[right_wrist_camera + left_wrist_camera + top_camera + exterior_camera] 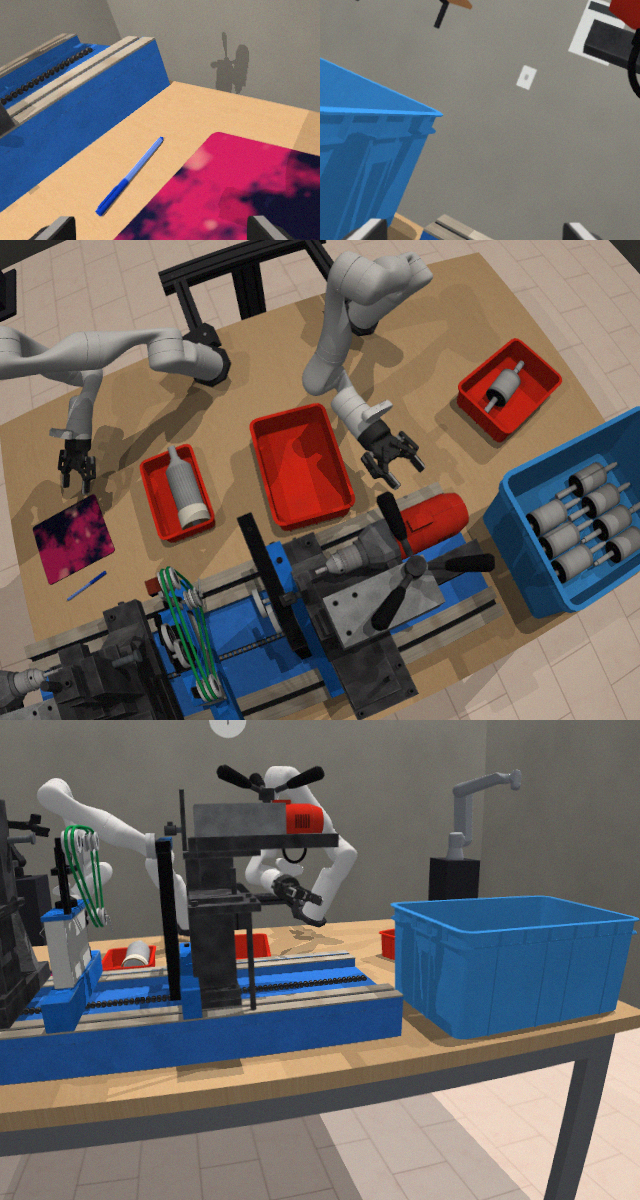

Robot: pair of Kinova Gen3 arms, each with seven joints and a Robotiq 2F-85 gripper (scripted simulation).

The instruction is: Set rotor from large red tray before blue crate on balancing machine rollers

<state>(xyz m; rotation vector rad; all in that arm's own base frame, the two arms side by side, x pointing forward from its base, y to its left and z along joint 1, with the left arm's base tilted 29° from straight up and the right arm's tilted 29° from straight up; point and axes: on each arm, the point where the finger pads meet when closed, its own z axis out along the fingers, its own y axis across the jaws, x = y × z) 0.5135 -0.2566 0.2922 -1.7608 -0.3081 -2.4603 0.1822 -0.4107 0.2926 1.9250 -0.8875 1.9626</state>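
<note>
Your left gripper [408, 475] [318, 910] [475, 231] is spread wide with nothing in its fingers, poised above the table near the balancing machine's red motor [439, 519] [305, 819]. Your right gripper [75, 488] [161, 231] is likewise unclenched, near the pink-and-navy mat [72, 539] [200, 190]. You'll find the shafted rotor [504, 386] lying in the red tray [478, 418] [387, 944] near the blue crate [522, 555] [527, 978] [370, 165].

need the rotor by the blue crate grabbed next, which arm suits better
Left, I'd say: the open left gripper is nearer the rotor; the right gripper hangs by the patterned pad.
</note>
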